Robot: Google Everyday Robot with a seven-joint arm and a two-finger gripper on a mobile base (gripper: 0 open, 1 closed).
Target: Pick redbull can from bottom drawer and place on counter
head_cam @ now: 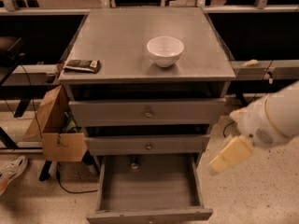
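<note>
The bottom drawer (149, 190) of the grey cabinet is pulled open and shows its plain grey floor. A small slim can with a shiny end, the redbull can (134, 163), sits at the back of the drawer, under the middle drawer's front. My gripper (223, 160), a cream-coloured piece on the white arm, hangs to the right of the open drawer, out past its right wall and apart from the can. The counter (121, 45) is the flat grey top of the cabinet.
A white bowl (165, 51) stands near the counter's middle and a dark flat snack packet (82, 65) lies at its left edge. A cardboard box (58, 129) leans by the cabinet's left side. Grey benches run behind on both sides.
</note>
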